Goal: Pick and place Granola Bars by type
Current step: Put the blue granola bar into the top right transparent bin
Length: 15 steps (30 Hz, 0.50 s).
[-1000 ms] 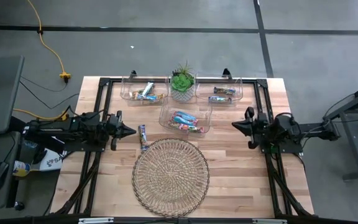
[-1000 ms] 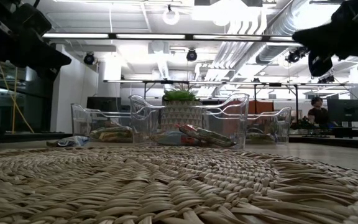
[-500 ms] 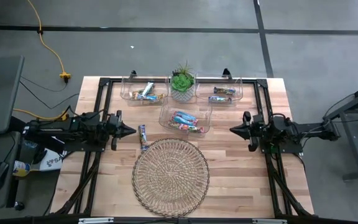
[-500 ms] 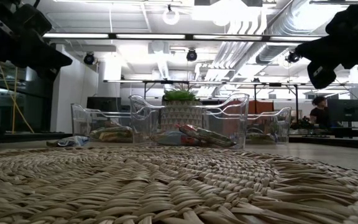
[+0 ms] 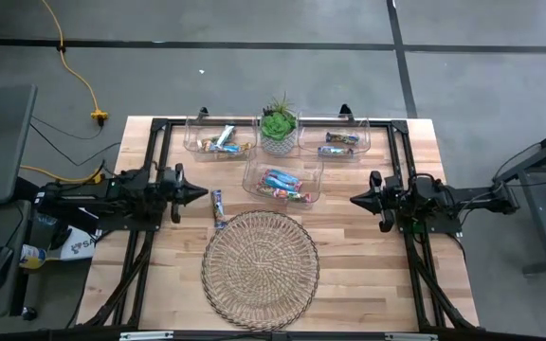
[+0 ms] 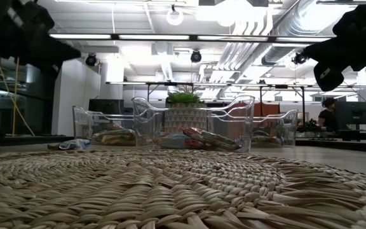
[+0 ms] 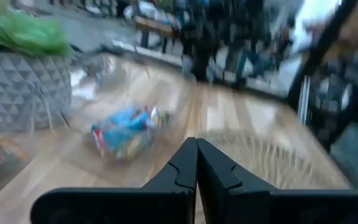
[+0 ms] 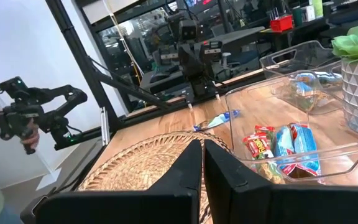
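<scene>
- The table (image 5: 173, 284) is a pale wooden top that carries everything; a black frame runs along its sides.
- The wicker tray (image 5: 261, 258) lies round and flat at the near middle of the table, with no bar on it in the high view.
- Three clear bins stand at the far side: the left bin (image 5: 218, 138), the right bin (image 5: 336, 138), and the middle bin (image 5: 282, 184) just beyond the tray's far rim.
- A potted plant (image 5: 278, 124) stands between the left and right bins.
- The left tool (image 5: 200, 192) hangs over the table's left part with its fingers pressed together and nothing in them — its tip points toward the loose bar.
- The right tool (image 5: 355, 200) hangs over the right part, to the right of the middle bin, fingers likewise together and bare.
- The Granola Bars are nearly all sorted: some lie in the left bin, some in the right bin, and blue and red ones (image 8: 277, 146) in the middle bin.
- One loose bar (image 5: 218, 208) lies on the bare table, just off the tray's far-left rim and beside the left tool.
- Judging by this, the step in hand is the pick of that last bar — the left arm is nearer.
- The next move calls for the left tool to part its fingers, come down over the bar across its narrow width, close, and carry it to the bin of matching wrappers.
- Which bin matches I cannot tell; the wrapper is too small to read.
</scene>
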### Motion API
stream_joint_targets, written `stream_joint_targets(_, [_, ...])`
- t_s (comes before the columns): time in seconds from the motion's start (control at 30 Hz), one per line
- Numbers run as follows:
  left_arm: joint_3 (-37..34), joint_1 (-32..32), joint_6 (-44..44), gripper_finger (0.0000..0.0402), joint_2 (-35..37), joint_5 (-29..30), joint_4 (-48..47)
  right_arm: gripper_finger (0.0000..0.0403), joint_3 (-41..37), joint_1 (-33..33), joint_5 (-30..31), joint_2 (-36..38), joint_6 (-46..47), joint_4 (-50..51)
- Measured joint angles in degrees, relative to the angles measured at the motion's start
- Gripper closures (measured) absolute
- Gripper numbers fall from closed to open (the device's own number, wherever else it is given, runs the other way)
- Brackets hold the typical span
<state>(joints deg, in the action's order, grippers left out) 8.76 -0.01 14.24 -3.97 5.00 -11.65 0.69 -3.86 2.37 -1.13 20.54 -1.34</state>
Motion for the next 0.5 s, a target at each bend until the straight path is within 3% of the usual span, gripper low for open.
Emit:
stream_joint_targets(0.13, [0.0, 0.0, 7.6, 0.0401, 0.0, 3.9, 5.8, 0.0402, 0.0, 0.0, 0.0, 0.0, 0.0, 0.0])
stream_joint_targets(0.3, [0.0, 0.0, 27.6, 0.0401, 0.0, 9.9, 8.7, 0.0402, 0.0, 0.0, 0.0, 0.0, 0.0, -0.1])
stream_joint_targets(0.5, [0.0, 0.0, 42.1, 0.0401, 0.0, 8.8, 8.6, 0.0402, 0.0, 0.0, 0.0, 0.0, 0.0, -0.1])
